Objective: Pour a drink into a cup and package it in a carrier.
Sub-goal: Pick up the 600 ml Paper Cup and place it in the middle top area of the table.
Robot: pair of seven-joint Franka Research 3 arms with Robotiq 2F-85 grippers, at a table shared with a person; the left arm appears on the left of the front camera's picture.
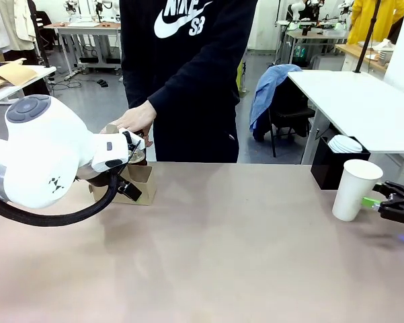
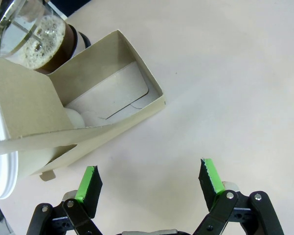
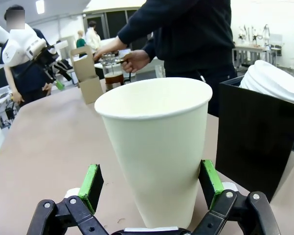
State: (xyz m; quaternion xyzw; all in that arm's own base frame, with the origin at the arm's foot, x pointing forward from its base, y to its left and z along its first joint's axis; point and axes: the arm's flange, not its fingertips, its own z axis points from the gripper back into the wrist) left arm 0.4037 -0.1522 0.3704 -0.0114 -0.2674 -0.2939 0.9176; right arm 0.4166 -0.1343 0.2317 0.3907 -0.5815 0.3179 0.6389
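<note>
Across the brown table (image 1: 222, 249), the right gripper (image 3: 151, 186) has its fingers apart on both sides of the cup (image 1: 355, 189), not clamping it. Far from the cup, the left gripper (image 2: 149, 183) hangs wide apart just beside the carrier (image 2: 93, 105); a person's hand (image 1: 136, 120) holds a glass jug of the drink (image 2: 32, 36) behind that carrier.

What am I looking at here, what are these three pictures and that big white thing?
The big white thing is a robot arm; there are two at a table. One picture looks across the table at a person. The others come from cameras on each arm's wrist. The left gripper hangs open beside a brown cardboard carrier. The right gripper has its green pads either side of a tall white paper cup; whether they touch it is unclear. The person's hand holds a glass jug of dark drink.
</note>
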